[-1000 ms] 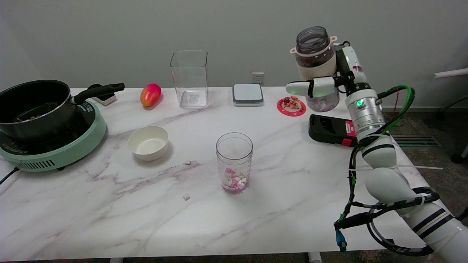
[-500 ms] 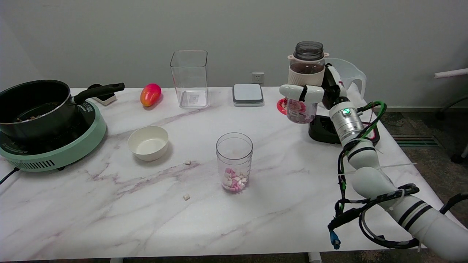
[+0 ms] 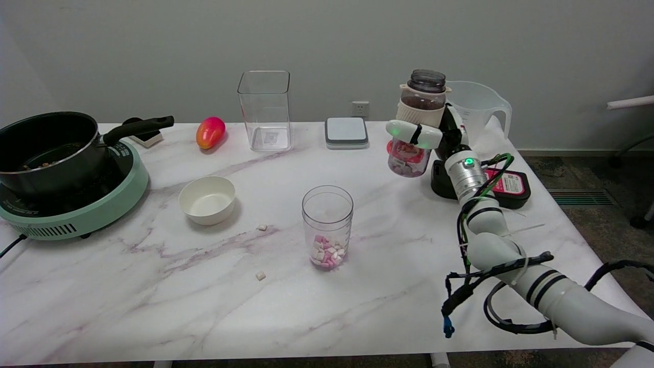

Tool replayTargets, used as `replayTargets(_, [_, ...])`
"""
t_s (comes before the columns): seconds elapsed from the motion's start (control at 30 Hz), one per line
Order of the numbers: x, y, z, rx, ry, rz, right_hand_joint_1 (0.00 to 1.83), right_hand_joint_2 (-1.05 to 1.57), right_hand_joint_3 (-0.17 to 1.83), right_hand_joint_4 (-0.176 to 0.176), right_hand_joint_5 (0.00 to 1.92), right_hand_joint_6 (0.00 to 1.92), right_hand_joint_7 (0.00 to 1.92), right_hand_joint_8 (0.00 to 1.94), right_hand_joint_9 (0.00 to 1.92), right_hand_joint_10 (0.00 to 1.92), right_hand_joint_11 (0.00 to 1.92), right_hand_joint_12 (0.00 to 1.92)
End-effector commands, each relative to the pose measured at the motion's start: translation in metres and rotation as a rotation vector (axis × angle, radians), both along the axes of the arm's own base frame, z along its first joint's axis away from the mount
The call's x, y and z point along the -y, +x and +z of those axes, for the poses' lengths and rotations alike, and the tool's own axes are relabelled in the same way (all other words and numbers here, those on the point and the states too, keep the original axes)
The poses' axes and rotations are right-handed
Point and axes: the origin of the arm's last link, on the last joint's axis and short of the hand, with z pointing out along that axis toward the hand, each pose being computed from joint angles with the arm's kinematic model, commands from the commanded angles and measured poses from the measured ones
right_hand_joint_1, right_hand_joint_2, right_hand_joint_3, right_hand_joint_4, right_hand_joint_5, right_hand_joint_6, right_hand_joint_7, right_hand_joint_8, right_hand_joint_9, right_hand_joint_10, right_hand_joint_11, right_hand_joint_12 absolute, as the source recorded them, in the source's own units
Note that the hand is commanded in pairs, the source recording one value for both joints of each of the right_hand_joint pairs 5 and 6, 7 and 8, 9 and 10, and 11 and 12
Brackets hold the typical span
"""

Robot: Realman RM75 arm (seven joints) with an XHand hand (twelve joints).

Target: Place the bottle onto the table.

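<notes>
The bottle point(image 3: 415, 116) is a clear jar with a cream collar, a dark open neck and pink-and-white pieces at its bottom. My right hand point(image 3: 434, 135) grips it around the middle, upright, over the right rear part of the marble table point(image 3: 204, 306). Its base is low over the table or touching it; I cannot tell which. The hand's palm side is hidden behind the bottle.
A clear cup with pink and white pieces point(image 3: 327, 226) stands mid-table. A black-and-red device point(image 3: 503, 184) and a clear measuring jug point(image 3: 476, 110) sit right behind the hand. Further left are a grey scale point(image 3: 346, 132), tall clear container point(image 3: 265, 110), white bowl point(image 3: 207, 199) and pot on a cooker point(image 3: 48, 153).
The hand has carried the bottle down and to the left, from high above the back right corner to lower over the table. The red coaster now shows through the clear bottle.
</notes>
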Motion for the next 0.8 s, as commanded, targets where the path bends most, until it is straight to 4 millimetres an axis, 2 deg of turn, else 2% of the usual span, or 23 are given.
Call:
replayTargets(0.03, [0.027,-0.031,-0.027,-0.123,0.021,-0.026,1.34,1.46,0.29,0.0,1.92,1.92,1.91,1.91,1.5,1.5,1.34,1.34])
replayTargets(0.27, [0.029,-0.035,-0.045,-0.215,-0.009,0.0,1.31,1.5,0.27,0.0,1.92,1.92,1.91,1.91,1.51,1.51,1.35,1.35])
replayTargets(0.8, [0.03,-0.039,-0.063,-0.255,0.031,-0.003,1.26,1.55,0.27,0.0,1.92,1.92,1.91,1.91,1.53,1.53,1.36,1.36])
